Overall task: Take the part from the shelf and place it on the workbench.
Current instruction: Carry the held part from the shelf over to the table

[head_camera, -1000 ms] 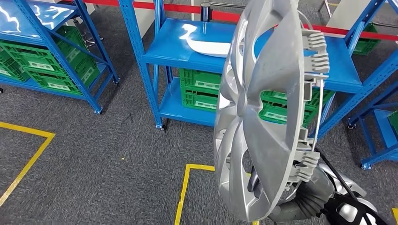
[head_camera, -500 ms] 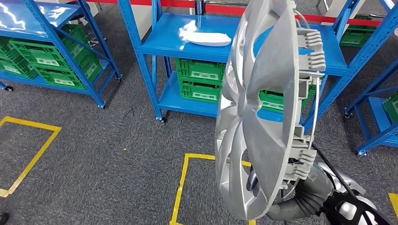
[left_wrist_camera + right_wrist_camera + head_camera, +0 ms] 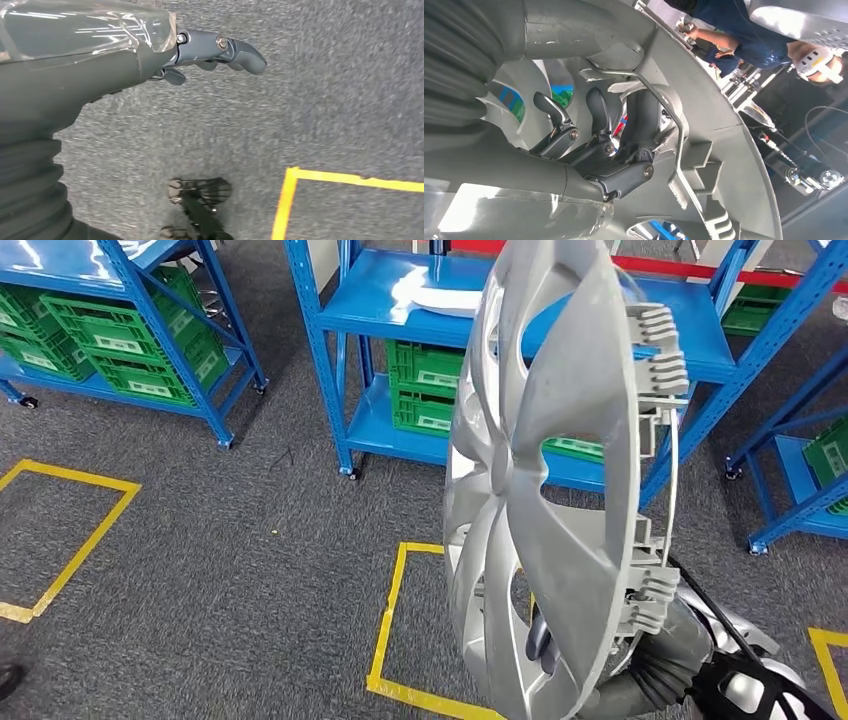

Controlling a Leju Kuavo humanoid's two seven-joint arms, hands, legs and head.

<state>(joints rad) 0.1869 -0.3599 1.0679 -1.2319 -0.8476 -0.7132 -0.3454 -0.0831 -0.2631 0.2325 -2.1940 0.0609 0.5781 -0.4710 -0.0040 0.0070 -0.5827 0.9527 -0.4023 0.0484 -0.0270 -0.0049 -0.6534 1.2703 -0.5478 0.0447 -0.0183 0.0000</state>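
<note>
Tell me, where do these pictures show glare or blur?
Head view: sharp, with white glare on the blue shelf top behind the silver wheel cover. Left wrist view: soft carpet, bright streaks on the clear cover behind the left robot hand. Right wrist view: right robot hand crisp inside the cover, a washed-out patch near it, a person behind blurred.

Silver wheel cover [image 3: 540,490], blue shelves [image 3: 520,310], green crates [image 3: 425,390].

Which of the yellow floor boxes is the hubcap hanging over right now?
The middle yellow floor box, right in front of the robot: the hubcap in the right hand covers its right part. The left one lies clear.
</note>
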